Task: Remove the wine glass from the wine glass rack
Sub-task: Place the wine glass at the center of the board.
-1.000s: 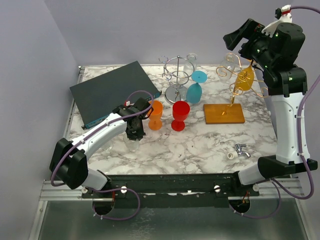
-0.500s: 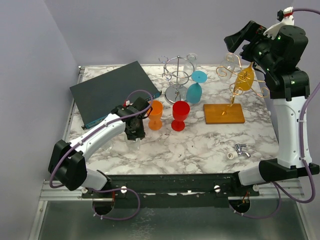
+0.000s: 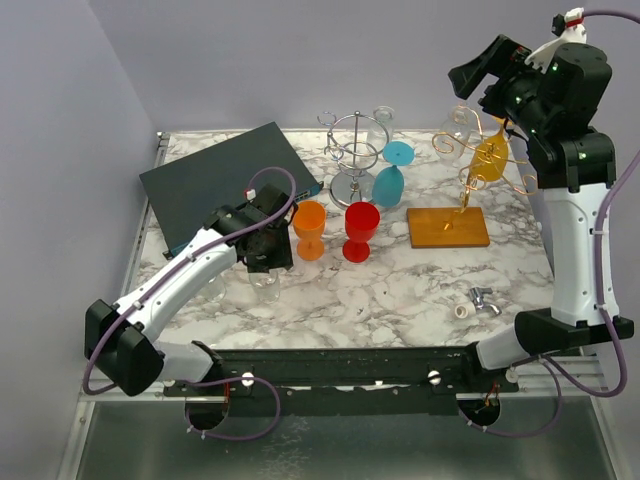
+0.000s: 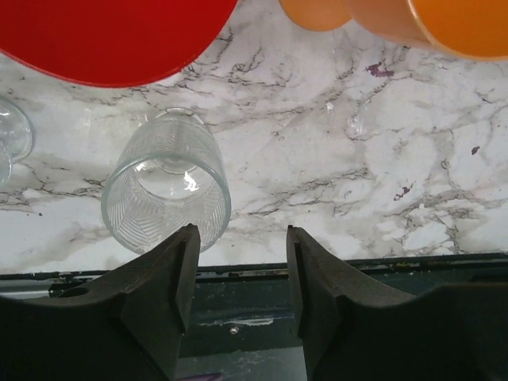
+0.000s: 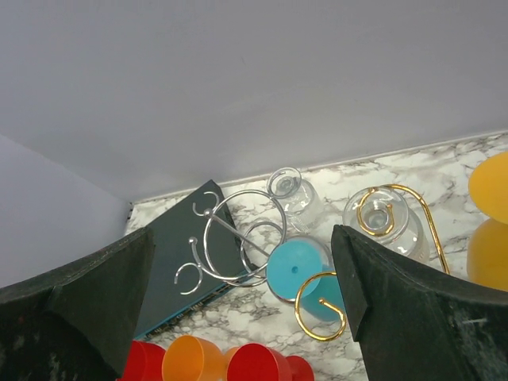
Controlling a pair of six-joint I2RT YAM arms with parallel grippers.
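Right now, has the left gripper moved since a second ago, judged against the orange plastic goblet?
Yes. The left gripper has drawn upward, away from the orange plastic goblet, widening the gap between them.

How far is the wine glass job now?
Done: orange glass, red glass and clear ribbed glass stand on the marble table. In hand: nothing; left claw open beside the clear one, right claw open. Left: blue glass on the silver wire rack, yellow glass on the gold wire rack.
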